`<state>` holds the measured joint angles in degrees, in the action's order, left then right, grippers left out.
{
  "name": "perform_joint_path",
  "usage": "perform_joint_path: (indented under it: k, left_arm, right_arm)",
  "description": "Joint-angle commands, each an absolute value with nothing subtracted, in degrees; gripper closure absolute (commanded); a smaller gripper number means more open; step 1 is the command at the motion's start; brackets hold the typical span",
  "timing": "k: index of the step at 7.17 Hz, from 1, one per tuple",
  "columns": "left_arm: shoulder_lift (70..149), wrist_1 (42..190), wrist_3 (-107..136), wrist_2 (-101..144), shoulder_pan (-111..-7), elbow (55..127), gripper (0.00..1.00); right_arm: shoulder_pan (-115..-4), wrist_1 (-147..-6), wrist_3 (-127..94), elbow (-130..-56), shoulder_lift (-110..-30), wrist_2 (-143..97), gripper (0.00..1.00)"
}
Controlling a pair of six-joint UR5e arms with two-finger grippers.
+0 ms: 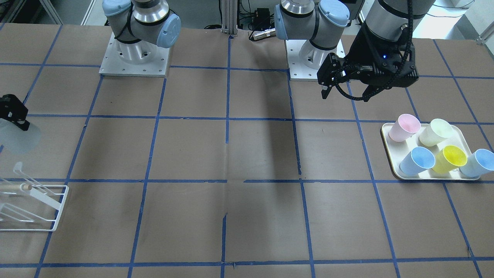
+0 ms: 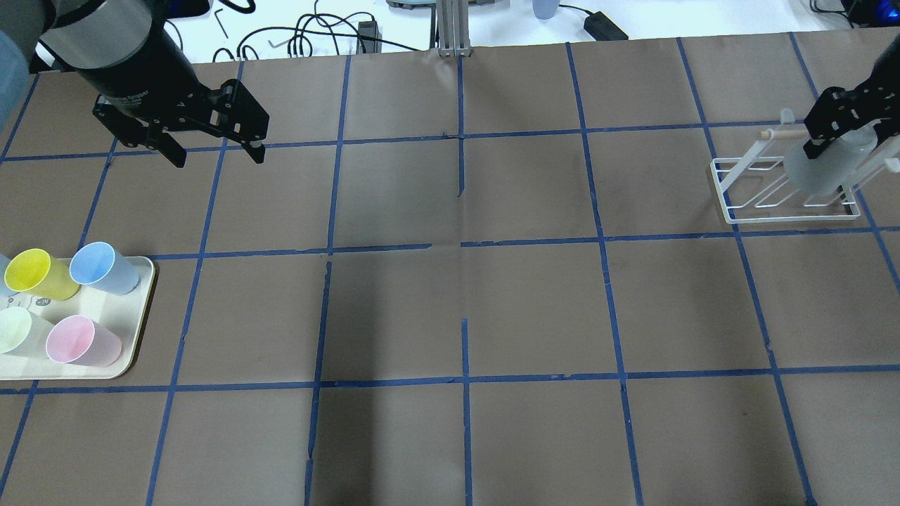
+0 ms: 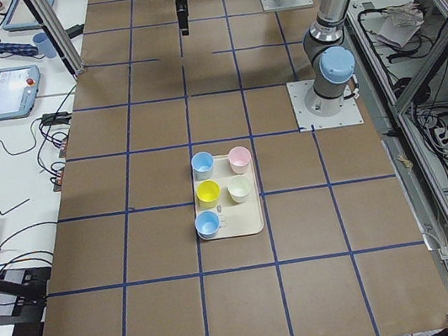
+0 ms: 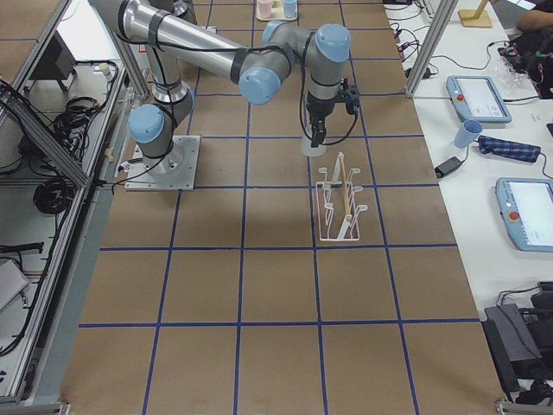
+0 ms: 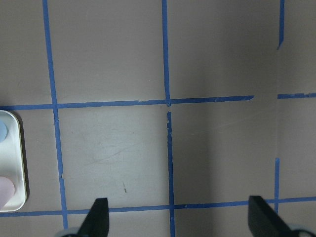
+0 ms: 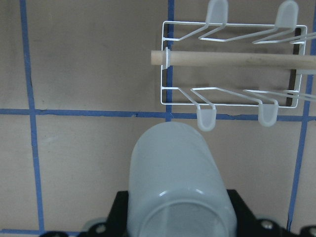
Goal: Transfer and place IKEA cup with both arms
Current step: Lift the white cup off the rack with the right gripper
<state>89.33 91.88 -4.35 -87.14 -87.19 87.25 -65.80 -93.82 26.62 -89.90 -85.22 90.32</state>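
Note:
The grey translucent IKEA cup (image 2: 826, 167) hangs in the air with my right gripper (image 2: 837, 133) shut on its base end. In the right wrist view the IKEA cup (image 6: 175, 182) points mouth-first toward the white wire rack (image 6: 232, 91) and stops just short of its near side. The front-facing view shows the IKEA cup (image 1: 19, 135) at the far left edge, under the right gripper (image 1: 13, 112). My left gripper (image 2: 216, 151) is open and empty above bare table, beyond the tray (image 2: 137, 344). Its fingers (image 5: 96, 219) are spread wide in the left wrist view.
The rack (image 2: 773, 193) has a wooden rod (image 6: 232, 58) across its top and several prongs. The cream tray (image 1: 386, 135) carries pink (image 2: 81, 341), pale green (image 2: 17, 330), yellow (image 2: 39, 273) and light blue (image 2: 102, 266) cups standing upright. Blue tape lines grid the brown table.

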Motion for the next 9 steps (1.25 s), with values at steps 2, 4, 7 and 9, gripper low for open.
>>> perform_joint_path:
  k: [2, 4, 7, 9]
  left_arm:
    - [87.8, 92.5, -6.3, -81.9, -85.2, 88.8, 0.00]
    - [86.3, 96.1, -14.4, -68.3, -77.2, 91.5, 0.00]
    - [85.2, 95.2, -16.2, -39.9, -74.5, 100.5, 0.00]
    - [85.5, 94.0, -17.0, -25.9, -74.4, 106.3, 0.00]
  right_arm:
    - [-73.3, -89.0, 21.6, -89.4, -91.0, 90.1, 0.54]
    - [-82.1, -89.3, 12.7, -89.0, -90.8, 89.9, 0.55]
    - [-87.4, -88.9, 6.5, -89.0, -90.6, 82.9, 0.55]
    - [-86.2, -84.3, 6.2, -89.2, -90.6, 72.0, 0.55]
